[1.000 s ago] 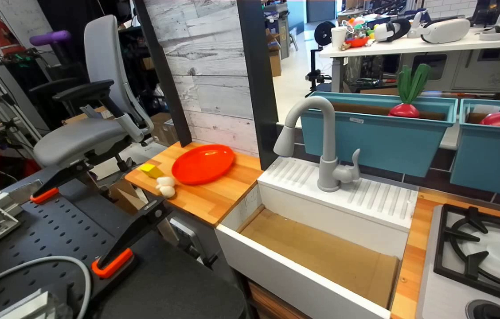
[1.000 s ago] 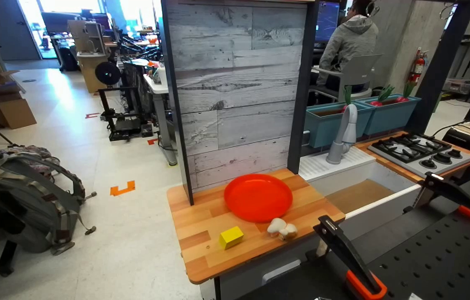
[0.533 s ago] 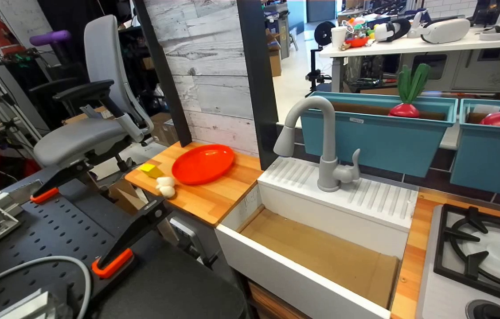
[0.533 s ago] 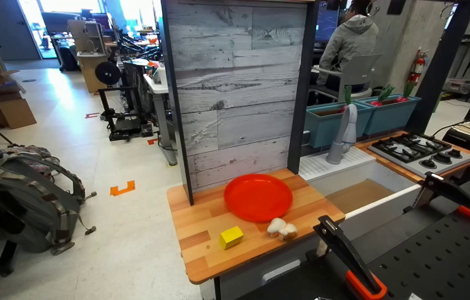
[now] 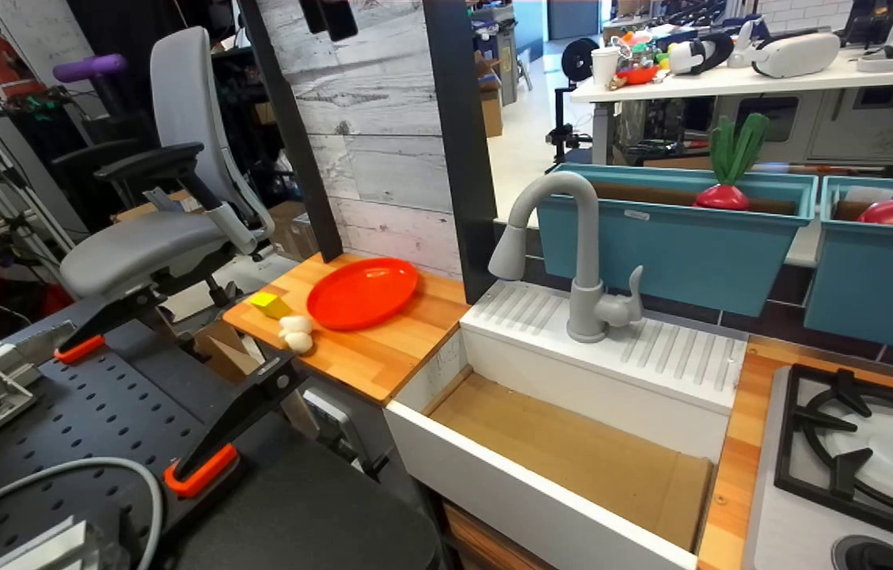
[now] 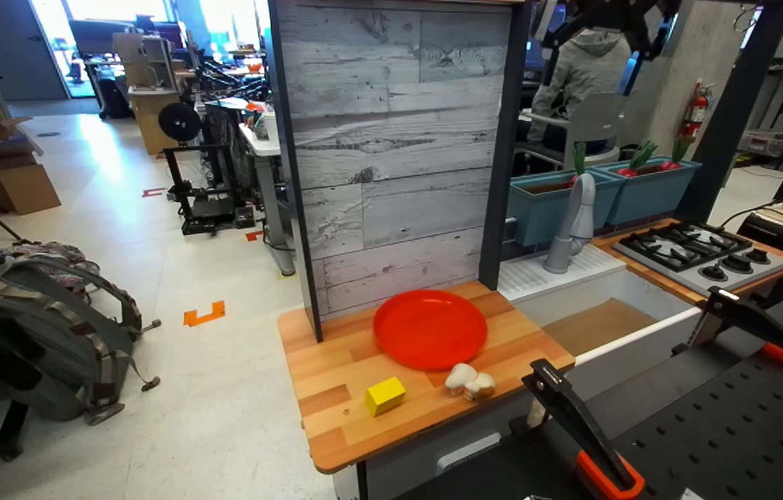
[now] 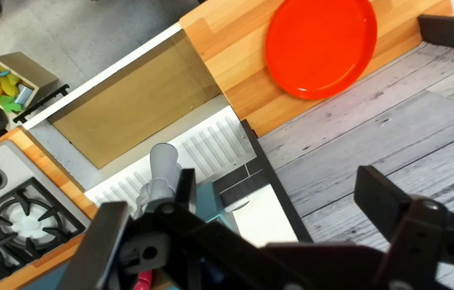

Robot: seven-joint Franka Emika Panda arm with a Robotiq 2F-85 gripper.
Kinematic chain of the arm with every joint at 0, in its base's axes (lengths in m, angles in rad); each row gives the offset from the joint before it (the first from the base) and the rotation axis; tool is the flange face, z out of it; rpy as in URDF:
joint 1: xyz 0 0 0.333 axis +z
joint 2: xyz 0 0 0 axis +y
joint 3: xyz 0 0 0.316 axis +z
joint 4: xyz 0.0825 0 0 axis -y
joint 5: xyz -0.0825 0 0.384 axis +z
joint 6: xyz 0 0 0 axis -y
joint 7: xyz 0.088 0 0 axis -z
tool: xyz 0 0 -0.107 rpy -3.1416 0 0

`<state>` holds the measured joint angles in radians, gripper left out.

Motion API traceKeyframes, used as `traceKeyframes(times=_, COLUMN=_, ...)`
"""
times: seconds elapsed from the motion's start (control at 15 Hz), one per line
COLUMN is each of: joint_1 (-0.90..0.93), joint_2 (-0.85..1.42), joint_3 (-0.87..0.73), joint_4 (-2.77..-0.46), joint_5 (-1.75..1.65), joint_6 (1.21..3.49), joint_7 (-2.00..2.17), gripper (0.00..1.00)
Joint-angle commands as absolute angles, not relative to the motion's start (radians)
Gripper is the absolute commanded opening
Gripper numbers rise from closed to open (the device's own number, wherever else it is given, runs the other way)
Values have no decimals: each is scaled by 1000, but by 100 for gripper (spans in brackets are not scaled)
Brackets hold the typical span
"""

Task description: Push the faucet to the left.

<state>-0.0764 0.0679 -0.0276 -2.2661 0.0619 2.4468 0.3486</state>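
The faucet (image 5: pixel 587 237) is a grey gooseneck tap standing upright on the white ribbed ledge behind the sink. In an exterior view its spout arches left and its small side lever points right. It also shows in an exterior view (image 6: pixel 558 253) and in the wrist view (image 7: pixel 163 161), where a gripper finger hides part of it. My gripper (image 7: pixel 276 168) is wide open with nothing between its fingers. It is high above the faucet and apart from it. In both exterior views it shows only at the top edge (image 5: pixel 328 17) (image 6: pixel 590 69), partly cut off.
A sink (image 5: pixel 541 499) lies in front of the faucet, with a stove (image 5: pixel 763 475) to its right. Blue planters (image 5: pixel 668 253) stand behind it. A dark post (image 5: pixel 458 142) and wood-look panel (image 5: pixel 383 119) rise beside it. A red plate (image 5: pixel 363 293) lies on the wooden counter.
My gripper has come down into view at the top of both exterior views. Half a second ago only small dark bits showed in an exterior view. The faucet has not moved.
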Motion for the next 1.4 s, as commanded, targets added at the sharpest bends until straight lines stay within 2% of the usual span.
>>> traceKeyframes(times=0.0, joint_1=-90, joint_2=220, joint_3=-61, joint_4=-2150, joint_5=141, joint_6=2483, joint_7=298, gripper=100)
traceKeyframes(times=0.6, joint_1=-160, joint_2=442, joint_3=-114, joint_4=-1987, joint_5=181, joint_6=2487, joint_7=245, gripper=100)
traceKeyframes(times=1.33, joint_1=-235, joint_2=600, joint_3=-94, joint_4=-1876, joint_5=258, joint_6=2477, joint_7=210, gripper=100)
